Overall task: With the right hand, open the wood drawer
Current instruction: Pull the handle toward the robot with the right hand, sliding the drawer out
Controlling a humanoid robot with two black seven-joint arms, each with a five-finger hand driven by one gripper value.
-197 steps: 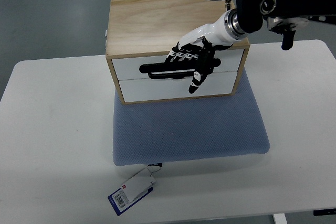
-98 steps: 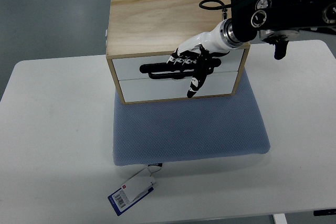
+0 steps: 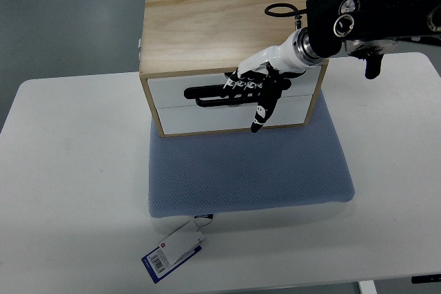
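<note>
**Right hand on upper drawer handle: pull axis toward 6 o'clock**

At the upper drawer front, the fingers (image 3: 242, 86) of the right hand (image 3: 253, 87) are curled over the right portion of the black handle (image 3: 210, 93), with one digit pointing down toward 6 o'clock across the seam onto the lower drawer front (image 3: 227, 119). The grasp appears closed on the handle, though whether the fingertips hook fully behind the bar is hidden by the hand itself.

The handle's long axis runs 9 o'clock to 3 o'clock, parallel to the face of the wood drawer unit (image 3: 220, 22). The hand reaches it from 2 o'clock, with the right arm (image 3: 365, 12) passing over the unit's top right corner. The left arm is not visible.

The unit stands on the far edge of the blue mat (image 3: 248, 173), which lies on the white table (image 3: 69, 170). The upper drawer (image 3: 172, 91) appears to have just begun to slide out.

Judgement: the drawer travels square to the handle, toward 6 o'clock over the mat. The grasp is right of the handle's centre, so an uneven pull could skew the drawer or drag the whole unit. A tag (image 3: 173, 249) lies at 6 o'clock, well apart from the path.
</note>
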